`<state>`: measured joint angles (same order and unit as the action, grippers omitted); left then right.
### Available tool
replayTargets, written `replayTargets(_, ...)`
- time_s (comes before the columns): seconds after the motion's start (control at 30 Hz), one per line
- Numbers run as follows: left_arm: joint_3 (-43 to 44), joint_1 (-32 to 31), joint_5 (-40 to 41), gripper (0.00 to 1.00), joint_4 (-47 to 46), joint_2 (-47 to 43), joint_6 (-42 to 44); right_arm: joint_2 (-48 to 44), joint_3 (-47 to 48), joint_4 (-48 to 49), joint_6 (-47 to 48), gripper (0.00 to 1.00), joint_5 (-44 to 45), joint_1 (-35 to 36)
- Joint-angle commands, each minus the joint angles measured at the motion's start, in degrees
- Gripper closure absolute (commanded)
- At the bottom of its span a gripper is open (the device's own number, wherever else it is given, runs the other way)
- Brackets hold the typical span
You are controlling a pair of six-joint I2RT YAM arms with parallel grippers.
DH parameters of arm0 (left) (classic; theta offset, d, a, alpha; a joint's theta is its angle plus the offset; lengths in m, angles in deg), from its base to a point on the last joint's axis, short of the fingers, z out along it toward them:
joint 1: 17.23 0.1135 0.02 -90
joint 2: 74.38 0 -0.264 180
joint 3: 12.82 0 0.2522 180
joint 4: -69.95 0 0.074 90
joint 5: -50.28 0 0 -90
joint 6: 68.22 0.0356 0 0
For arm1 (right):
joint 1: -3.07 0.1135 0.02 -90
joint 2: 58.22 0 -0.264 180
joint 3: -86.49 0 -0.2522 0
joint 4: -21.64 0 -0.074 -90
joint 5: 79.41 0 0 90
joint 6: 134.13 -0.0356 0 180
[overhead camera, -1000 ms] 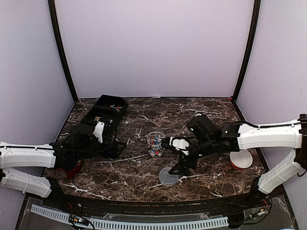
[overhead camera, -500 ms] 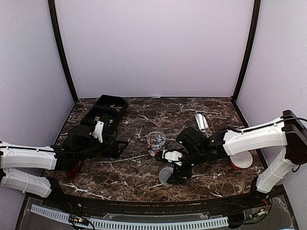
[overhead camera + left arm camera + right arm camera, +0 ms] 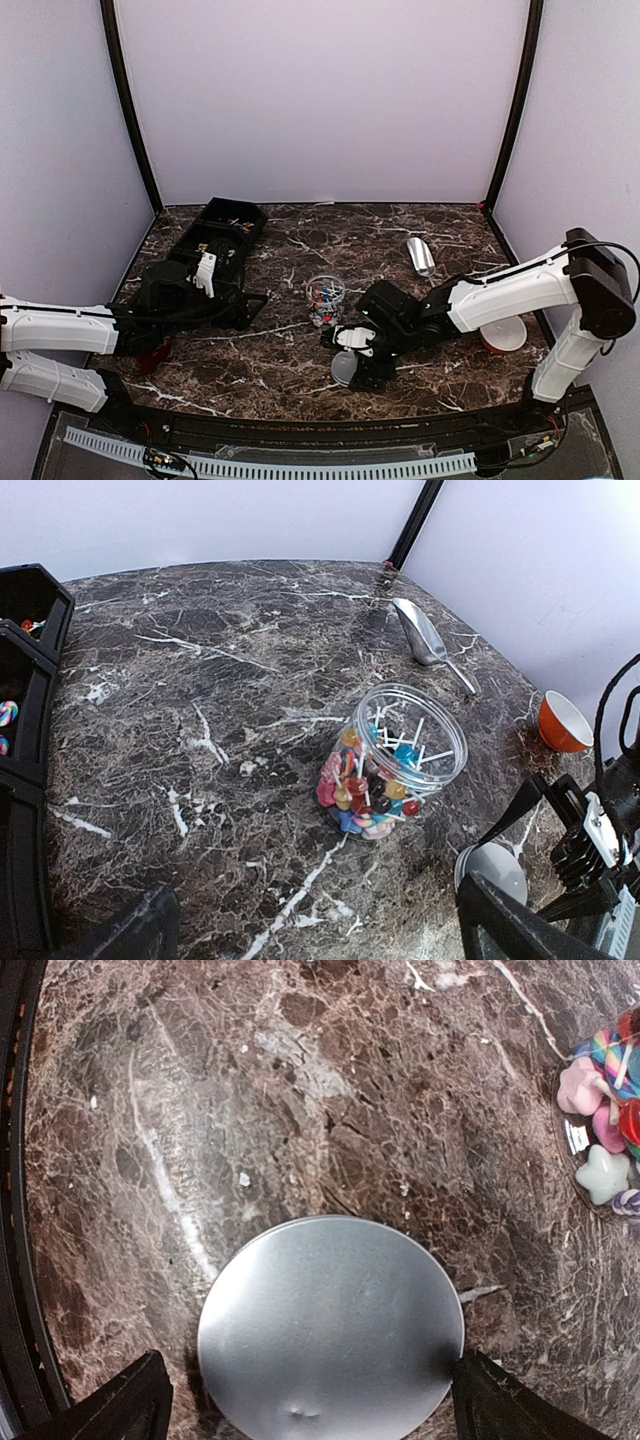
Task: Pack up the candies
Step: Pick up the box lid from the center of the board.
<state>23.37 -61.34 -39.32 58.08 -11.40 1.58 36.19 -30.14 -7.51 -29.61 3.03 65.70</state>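
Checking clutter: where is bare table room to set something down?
Free: back centre, between the black compartment tray and the silver metal scoop; front, between the left gripper and the round silver lid. Crowded: around the clear glass jar of candies, with the right gripper over the lid.

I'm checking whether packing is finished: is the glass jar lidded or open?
Open. The clear glass jar stands uncovered; the round silver metal lid lies flat on the marble table beside it.

I'm watching the right gripper [image 3: 357,357] dropping and swinging in toward the near edge, jaws spread, now straddling the silver lid [image 3: 342,370]. Its move is uncovering the metal scoop [image 3: 421,255] behind it.
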Motion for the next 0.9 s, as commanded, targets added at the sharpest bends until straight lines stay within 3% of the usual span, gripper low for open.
replayTargets(0.0, -0.3, 0.3, -0.5, 0.01, -0.4, -0.6, -0.4, 1.4, 1.1, 1.2, -0.6, 0.02, 1.8, 0.8)
replayTargets(0.87, -0.1, 0.3, -1.0, 0.01, -0.4, 0.5, -1.1, 1.5, 1.9, 3.0, -0.4, 0.02, 0.8, 0.9)
